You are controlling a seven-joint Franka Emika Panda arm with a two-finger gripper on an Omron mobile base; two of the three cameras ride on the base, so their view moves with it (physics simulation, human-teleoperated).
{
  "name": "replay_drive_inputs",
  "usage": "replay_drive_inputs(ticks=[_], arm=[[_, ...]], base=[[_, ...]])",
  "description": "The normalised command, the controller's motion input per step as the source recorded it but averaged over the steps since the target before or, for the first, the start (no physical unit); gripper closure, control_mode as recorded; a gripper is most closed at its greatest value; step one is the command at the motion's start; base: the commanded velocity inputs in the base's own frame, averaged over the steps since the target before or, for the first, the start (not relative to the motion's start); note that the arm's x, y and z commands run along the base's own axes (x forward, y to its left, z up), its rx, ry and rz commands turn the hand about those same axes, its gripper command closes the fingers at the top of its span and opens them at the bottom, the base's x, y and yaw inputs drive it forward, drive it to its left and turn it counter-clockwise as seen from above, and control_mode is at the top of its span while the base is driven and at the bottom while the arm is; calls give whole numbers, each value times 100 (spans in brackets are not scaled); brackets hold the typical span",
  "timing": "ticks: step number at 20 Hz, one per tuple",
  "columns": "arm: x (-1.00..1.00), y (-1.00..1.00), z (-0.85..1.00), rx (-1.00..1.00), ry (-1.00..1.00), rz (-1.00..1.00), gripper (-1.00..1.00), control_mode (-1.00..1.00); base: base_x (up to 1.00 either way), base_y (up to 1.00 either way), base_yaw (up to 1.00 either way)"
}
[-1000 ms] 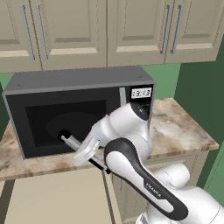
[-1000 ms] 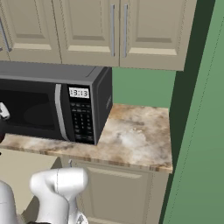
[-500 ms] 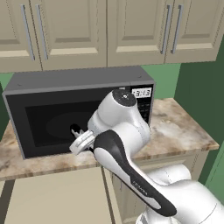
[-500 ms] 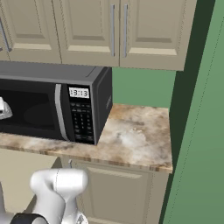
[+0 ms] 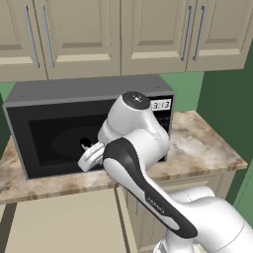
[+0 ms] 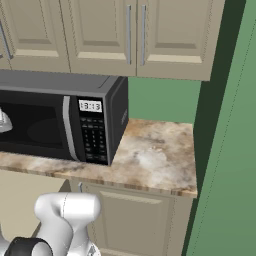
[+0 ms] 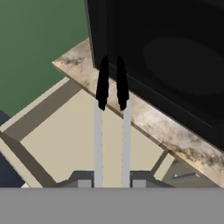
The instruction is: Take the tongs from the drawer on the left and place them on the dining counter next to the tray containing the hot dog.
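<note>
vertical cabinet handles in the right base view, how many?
4: a pair side by side on the upper cabinets above the microwave, handles at and, and one at the left edge, and one on the lower cabinet, partly hidden behind the robot arm. More may lie outside the frame.

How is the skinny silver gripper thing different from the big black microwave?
The slim silver-grey gripper fingers with black tips are thin and part of the robot's hand; the boxy black microwave is bulky and sits on the marble worktop. Both have black parts.
</note>
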Motion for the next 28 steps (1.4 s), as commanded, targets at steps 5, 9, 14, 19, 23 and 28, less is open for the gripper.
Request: replay_drive_inputs(ticks=[5,9,14,19,23,28], arm=[[-17,-35,0,0,0,-4,100,-100],[-2,-24,0,0,0,-8,100,-100],[-13,-33,0,0,0,-10,100,100],[0,0,0,0,0,0,100,100],[0,0,0,0,0,0,100,100],[0,0,0,0,0,0,100,100]], base=[[0,0,0],[0,0,0],[-9,-17,-5],[-19,-98,-41],[0,-100,-52],[-33,-65,-67]])
